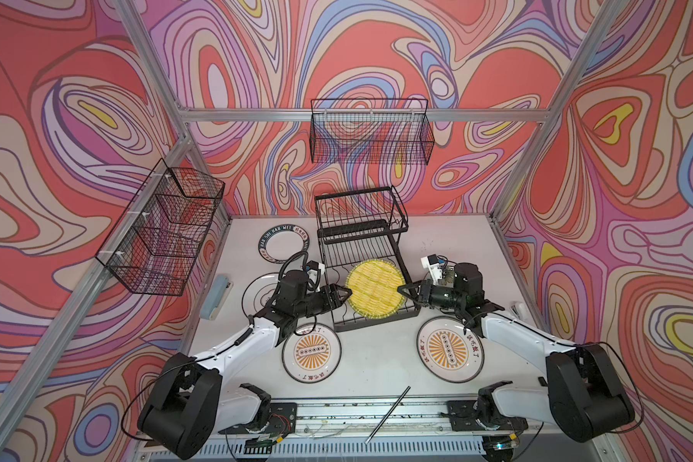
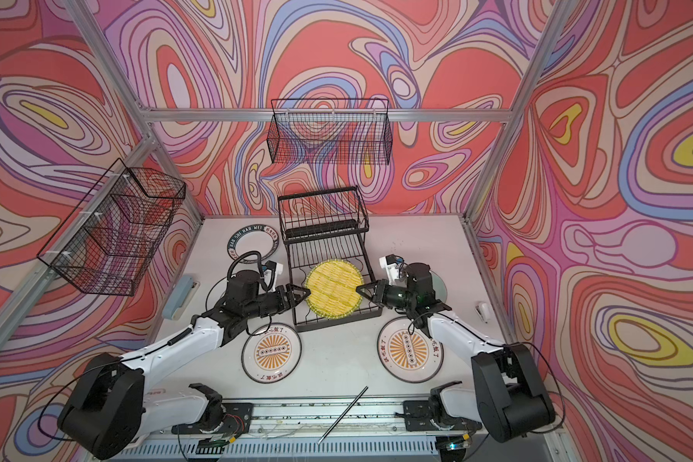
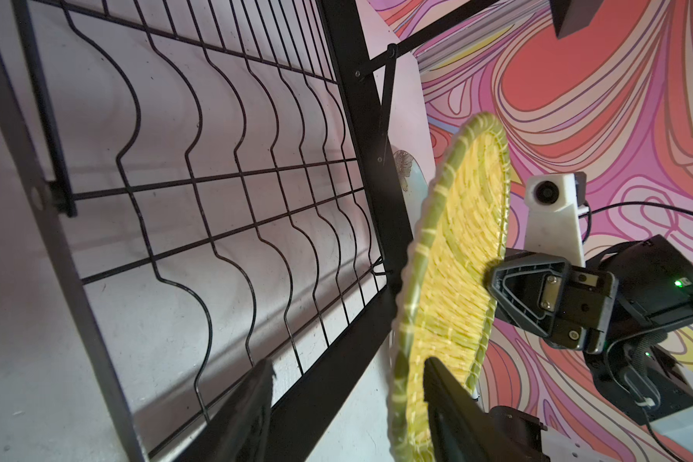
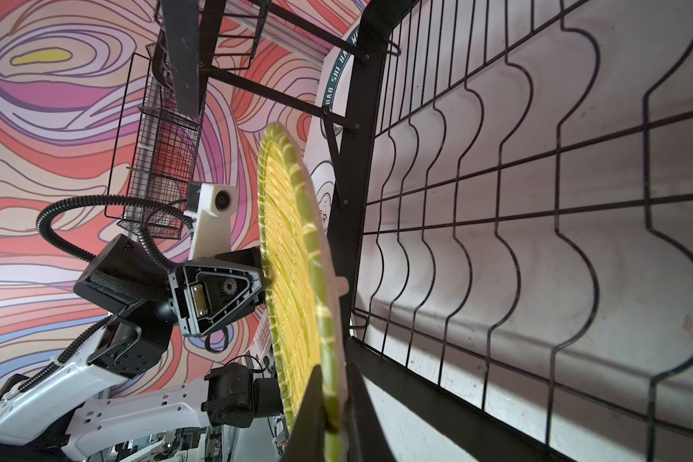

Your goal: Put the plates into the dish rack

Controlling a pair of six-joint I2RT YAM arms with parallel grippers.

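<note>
The yellow plate [image 1: 373, 294] [image 2: 333, 289] hangs a little tilted over the lower tray of the black wire dish rack [image 1: 339, 324] [image 2: 321, 218]. My right gripper [image 1: 401, 289] [image 4: 334, 366] is shut on its right rim. My left gripper [image 1: 347, 295] [image 3: 349, 362] is open around the left rim: one finger lies on the woven face [image 3: 457, 248], the other hangs well below it. Flat on the table are two sunburst plates [image 1: 312, 352] [image 1: 450, 349], the black-lettered plate [image 1: 285, 247], a dark-ringed plate [image 1: 259, 292] under my left arm and a pale green plate [image 2: 439, 286] under my right.
Two black mesh baskets hang on the walls, at the back [image 1: 371, 132] and on the left [image 1: 165, 228]. A blue-grey object [image 1: 216, 298] lies by the left wall, a small white one [image 1: 520, 310] by the right. A metal rod [image 1: 389, 414] lies near the front rail.
</note>
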